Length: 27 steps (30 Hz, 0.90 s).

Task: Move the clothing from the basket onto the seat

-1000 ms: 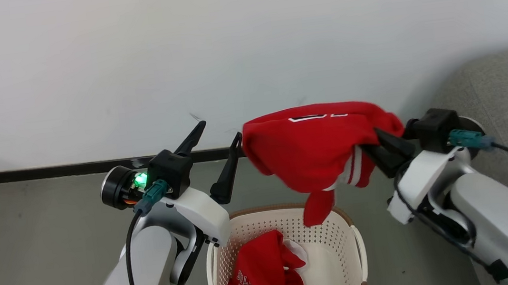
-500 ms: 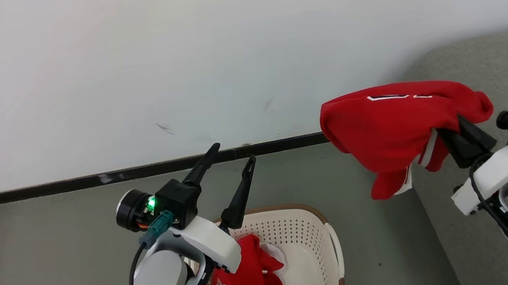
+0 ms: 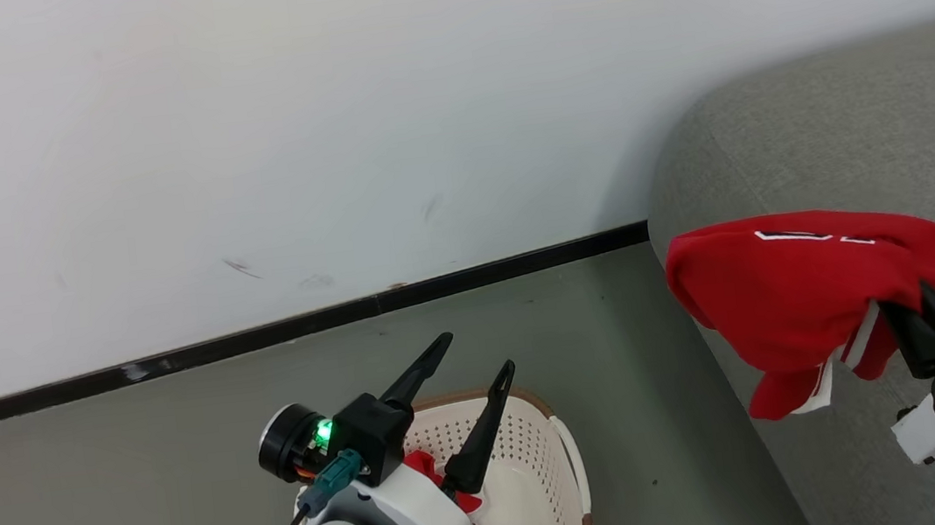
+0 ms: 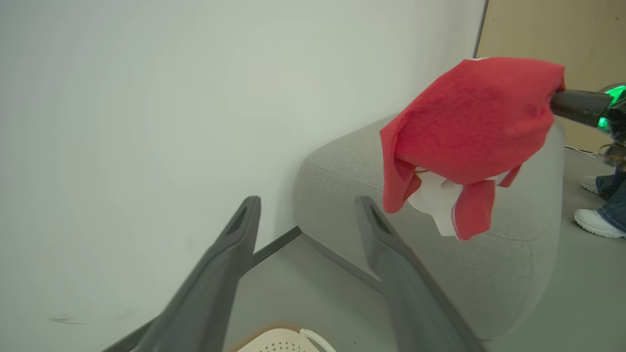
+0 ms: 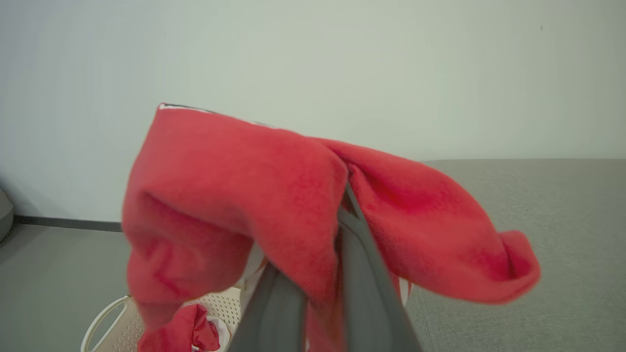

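Note:
A bright red garment with white trim [image 3: 806,294] hangs in the air over the left end of the grey seat [image 3: 857,130], with my right gripper [image 3: 913,308] shut on it. The same garment [image 4: 469,127] shows in the left wrist view above the seat [image 4: 508,274], and in the right wrist view it [image 5: 274,195] drapes over my shut fingers [image 5: 362,274]. The cream basket [image 3: 536,475] stands on the floor at the bottom, with more red clothing [image 3: 429,469] inside. My left gripper [image 3: 474,354] stands open above the basket, holding nothing.
A white wall with a black skirting board [image 3: 264,334] runs behind the grey floor [image 3: 107,497]. The seat's rounded end stands close to the right of the basket. A person's white shoe [image 4: 599,222] is on the floor beyond the seat.
The camera has turned to the right, so the basket has slid lower left in the view. My right gripper has carried the red garment from above the basket to above the seat's end.

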Available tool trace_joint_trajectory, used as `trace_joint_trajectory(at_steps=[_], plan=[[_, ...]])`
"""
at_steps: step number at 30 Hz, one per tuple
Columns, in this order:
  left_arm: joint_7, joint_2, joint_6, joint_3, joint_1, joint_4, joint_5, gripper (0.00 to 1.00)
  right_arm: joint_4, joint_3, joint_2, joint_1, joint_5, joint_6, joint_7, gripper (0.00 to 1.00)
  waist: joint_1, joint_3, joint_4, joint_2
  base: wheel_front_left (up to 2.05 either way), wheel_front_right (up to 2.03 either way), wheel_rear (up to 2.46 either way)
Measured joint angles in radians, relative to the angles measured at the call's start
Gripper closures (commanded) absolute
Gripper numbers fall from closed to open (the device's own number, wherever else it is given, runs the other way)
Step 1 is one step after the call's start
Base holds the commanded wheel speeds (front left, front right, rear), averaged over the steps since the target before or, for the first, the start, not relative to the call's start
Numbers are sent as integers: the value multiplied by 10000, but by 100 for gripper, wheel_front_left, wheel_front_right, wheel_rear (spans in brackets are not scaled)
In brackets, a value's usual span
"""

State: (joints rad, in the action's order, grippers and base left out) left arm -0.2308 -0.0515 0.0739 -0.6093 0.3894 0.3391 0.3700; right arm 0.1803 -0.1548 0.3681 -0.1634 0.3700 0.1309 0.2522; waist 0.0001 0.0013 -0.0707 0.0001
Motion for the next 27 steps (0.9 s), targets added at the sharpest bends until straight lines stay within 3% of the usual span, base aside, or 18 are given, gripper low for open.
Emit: trace_joint_trajectory(at_steps=[12, 22, 27], plan=[[-96, 36, 123, -351, -328, -146, 6, 0, -759, 1126, -378, 1464, -382, -2, 0, 100, 0, -84, -921, 0, 0, 0, 0], [-173, 44, 132, -376, -527, -476, -17, 0, -1051, 1423, -732, 2186, -414, -2, -25, 100, 0, 6, -1581, 0, 0, 0, 0], [-173, 44, -29, -384, -533, -690, -134, 0, -986, 1476, -571, 2034, -391, -2, -159, 100, 0, 295, -1727, 0, 0, 0, 0]])
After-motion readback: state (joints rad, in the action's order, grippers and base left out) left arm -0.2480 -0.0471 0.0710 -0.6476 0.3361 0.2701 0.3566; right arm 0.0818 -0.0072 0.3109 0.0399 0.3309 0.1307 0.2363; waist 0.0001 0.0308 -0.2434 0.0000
